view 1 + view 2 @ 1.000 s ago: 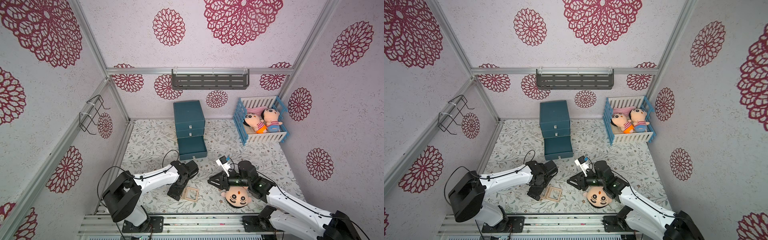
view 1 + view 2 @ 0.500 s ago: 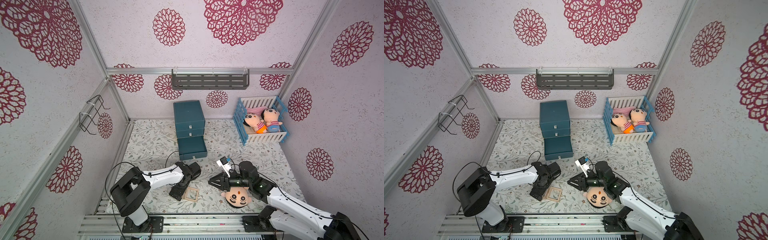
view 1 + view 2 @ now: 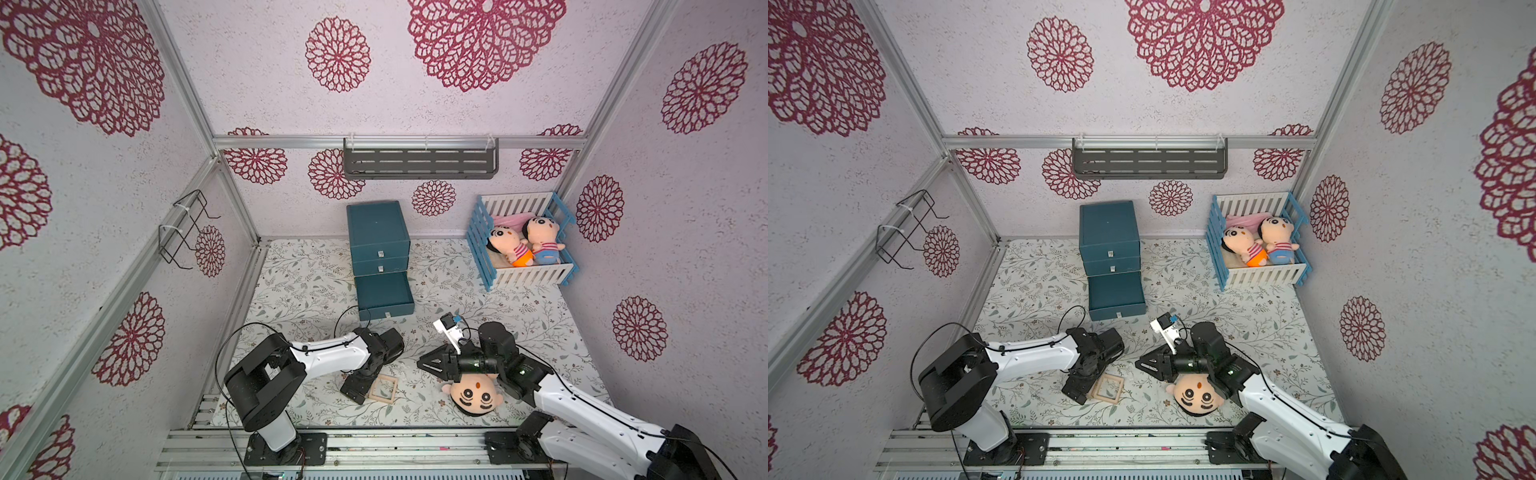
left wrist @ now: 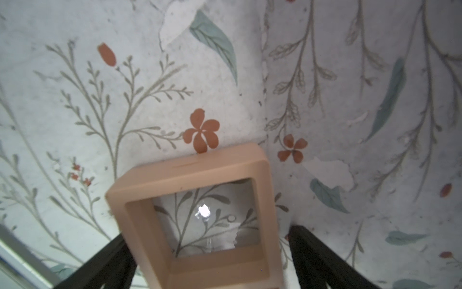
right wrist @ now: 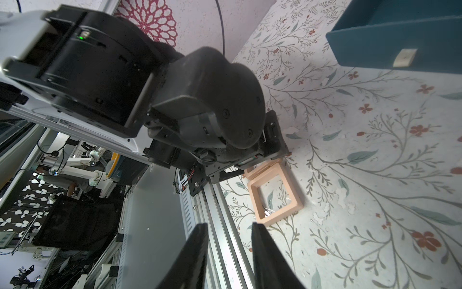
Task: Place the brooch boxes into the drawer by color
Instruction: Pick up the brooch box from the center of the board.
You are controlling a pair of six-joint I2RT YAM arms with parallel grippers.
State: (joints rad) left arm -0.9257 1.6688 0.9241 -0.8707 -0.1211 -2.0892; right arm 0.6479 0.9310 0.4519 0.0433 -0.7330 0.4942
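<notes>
A light wood-coloured brooch box (image 3: 384, 388) (image 3: 1108, 387) lies flat on the flowered mat near the front rail. My left gripper (image 3: 362, 388) (image 4: 207, 232) is open and down at the box, with one black finger (image 4: 312, 252) on each side. The box (image 4: 195, 175) fills the space between them, with a small gap at one finger. In the right wrist view a second wood-coloured edge (image 5: 251, 172) shows behind the box (image 5: 275, 197), under the left gripper. The right gripper (image 3: 432, 365) (image 5: 228, 225) hovers open and empty, to the right. The teal cabinet's bottom drawer (image 3: 384, 293) (image 5: 400, 37) stands pulled out.
A plush doll head (image 3: 476, 397) lies under the right arm. A blue-and-white crib (image 3: 528, 274) with two dolls stands at the back right. Metal rails (image 3: 374, 440) run along the front edge. A grey shelf (image 3: 419, 162) hangs on the back wall.
The left arm's elbow has swung to the right while its gripper stayed at the wood-coloured box. The right gripper has hardly moved and its jaws have narrowed slightly.
</notes>
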